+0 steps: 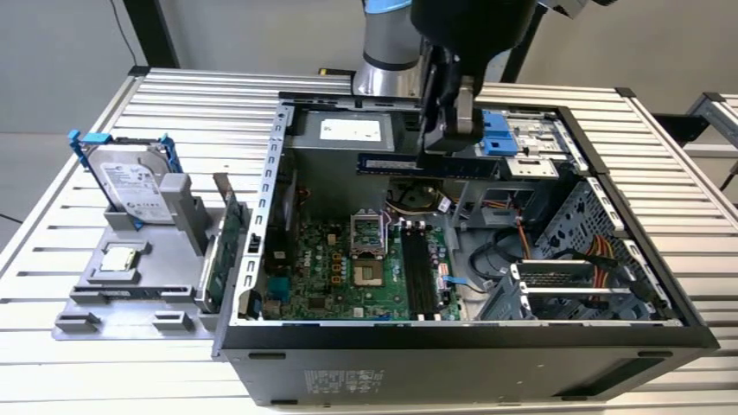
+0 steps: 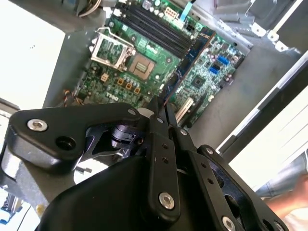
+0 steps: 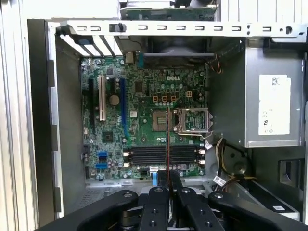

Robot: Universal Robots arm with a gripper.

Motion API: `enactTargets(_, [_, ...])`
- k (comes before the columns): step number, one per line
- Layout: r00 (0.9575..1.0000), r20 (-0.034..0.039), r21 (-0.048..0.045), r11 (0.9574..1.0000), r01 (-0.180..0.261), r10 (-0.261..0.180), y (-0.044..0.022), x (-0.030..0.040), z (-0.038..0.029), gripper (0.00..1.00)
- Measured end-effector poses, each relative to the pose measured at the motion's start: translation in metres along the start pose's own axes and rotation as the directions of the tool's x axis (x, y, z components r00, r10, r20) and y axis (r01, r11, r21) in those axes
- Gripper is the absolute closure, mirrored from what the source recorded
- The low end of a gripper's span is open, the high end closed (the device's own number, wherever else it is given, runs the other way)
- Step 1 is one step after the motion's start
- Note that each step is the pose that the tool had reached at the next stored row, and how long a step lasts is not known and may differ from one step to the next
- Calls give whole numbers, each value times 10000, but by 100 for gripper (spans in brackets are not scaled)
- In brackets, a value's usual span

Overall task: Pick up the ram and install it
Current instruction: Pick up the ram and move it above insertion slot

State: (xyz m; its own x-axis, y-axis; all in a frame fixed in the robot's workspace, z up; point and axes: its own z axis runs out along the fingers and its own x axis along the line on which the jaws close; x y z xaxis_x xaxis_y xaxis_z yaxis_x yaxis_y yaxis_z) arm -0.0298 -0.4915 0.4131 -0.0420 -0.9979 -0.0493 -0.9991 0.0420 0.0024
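Gripper (image 1: pixel 448 149) is clamped on the ram (image 1: pixel 429 165); both hang above the motherboard (image 1: pixel 346 268), apart from it. Its long edge is level.

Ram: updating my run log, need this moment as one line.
pincer shut on ram | ram held above motherboard, not seated | memory slots empty

Setting: robotics lab or test workshop; slotted aluminium bench (image 1: pixel 196 95) carrying robot arm base (image 1: pixel 384 73); desktop computer case (image 1: pixel 461 354) laid on side, panel off, motherboard (image 1: pixel 346 268) exposed; grey fixture (image 1: pixel 127 298) beside case, holding hard drive (image 1: pixel 130 186) upright in blue bracket plus loose parts; second profile bench (image 1: pixel 721 117) at exterior view's right; plain grey surface (image 1: pixel 58 60) behind.
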Motion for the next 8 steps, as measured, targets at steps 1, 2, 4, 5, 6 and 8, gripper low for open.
enactTargets(1, [10000, 1, 0, 10000, -1, 1, -44, -5, 0, 100])
enactTargets(2, [10000, 1, 0, 10000, -1, 1, -90, -8, 1, 100])
enactTargets(4, [10000, 1, 0, 10000, 0, 0, -181, -16, 1, 100])
enactTargets(5, [10000, 0, 0, 10000, 0, 0, -219, -18, 1, 100])
enactTargets(6, [10000, 0, -1, 10000, -1, 1, -246, -19, 1, 100])
enactTargets(8, [10000, 0, 0, 10000, -4, 4, -291, -21, 1, 100])
